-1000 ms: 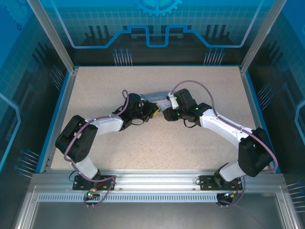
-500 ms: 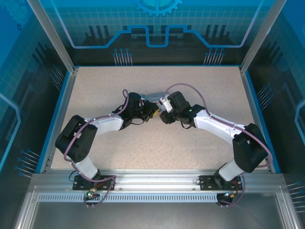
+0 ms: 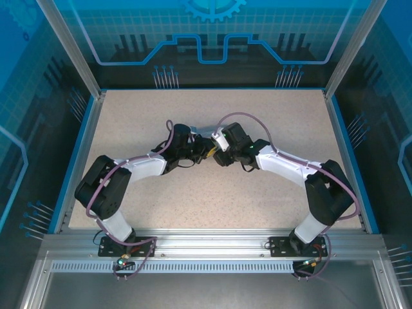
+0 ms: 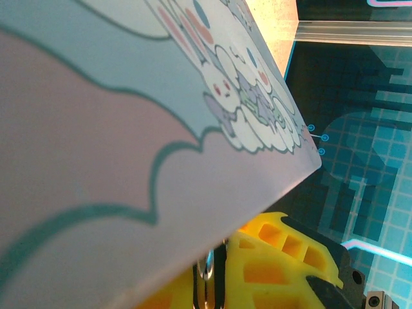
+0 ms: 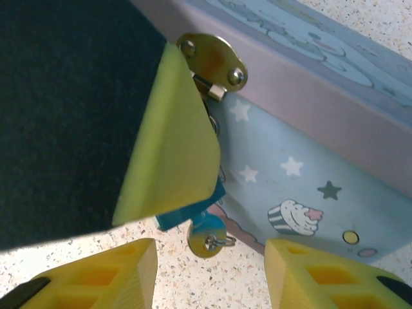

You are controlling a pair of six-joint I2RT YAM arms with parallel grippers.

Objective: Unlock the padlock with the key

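Speckled beige worktop point(image 3: 193, 206), bordered by a blue rim point(image 3: 77, 161) and closed in by aluminium posts point(image 3: 69, 48). Behind and to both sides, glossy panels printed with a blue grid and line pattern point(image 3: 212, 38). Along the near edge, a slotted aluminium rail point(image 3: 206, 241) carrying both arm bases.

Seen from above: white-and-black left arm point(image 3: 138, 168) and right arm point(image 3: 290, 168) bent inward, with left hand point(image 3: 205, 151) and right hand point(image 3: 220, 154) meeting tip to tip at mid-worktop. Purple-grey cable point(image 3: 241, 116) looped over the right wrist.

From the right wrist: pale blue rounded tin with stars and a cupcake print point(image 5: 309, 187), standing on the worktop and walling off the far side. At its upper edge, a brass-coloured oval plate with two rivets point(image 5: 212, 61). In front of that, a pale yellow wedge-shaped finger point(image 5: 174, 141) of the left hand, backed by black housing and screening whatever sits below the plate. Peeking from under the wedge, a scrap of blue point(image 5: 187, 209), nature unclear.

Just beneath, the small round silvery key point(image 5: 206, 239) with a tiny wire ring, hanging well above the worktop. Right hand part open, one bright yellow finger point(image 5: 96, 280) on either side of the key, touching neither key nor tin.

From the left wrist: tin lid pressed close across the lens, with a yellow finger point(image 4: 277, 257) below it. Spread of the left hand: nearly closed.
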